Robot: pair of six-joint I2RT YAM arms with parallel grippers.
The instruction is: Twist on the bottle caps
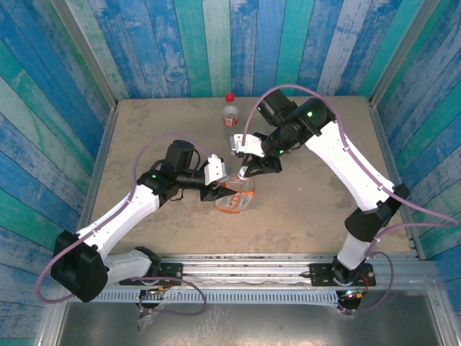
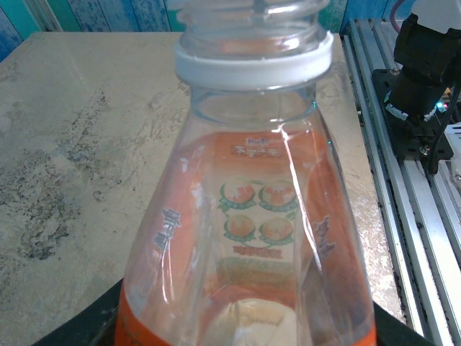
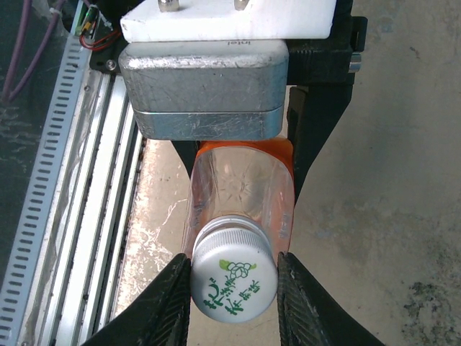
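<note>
The bottle (image 2: 245,144) is clear, glossy plastic (the label (image 2: 256,209) also shiny). The cap (image 3: 234,277) on the bottle is white matt plastic with ribbed side. The table (image 2: 72,144) under the bottle looks rough, matt, like stone.

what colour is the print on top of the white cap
Green lettering and a small leaf mark on the white cap; right wrist view shows it best.

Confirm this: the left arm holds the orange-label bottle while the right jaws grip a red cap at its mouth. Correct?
Wrong colour. In the right wrist view the jaws of the right gripper hold a white cap with green print, not red. The red cap sits on the small bottle at the table's far side. The left gripper does hold the orange-label bottle.
</note>
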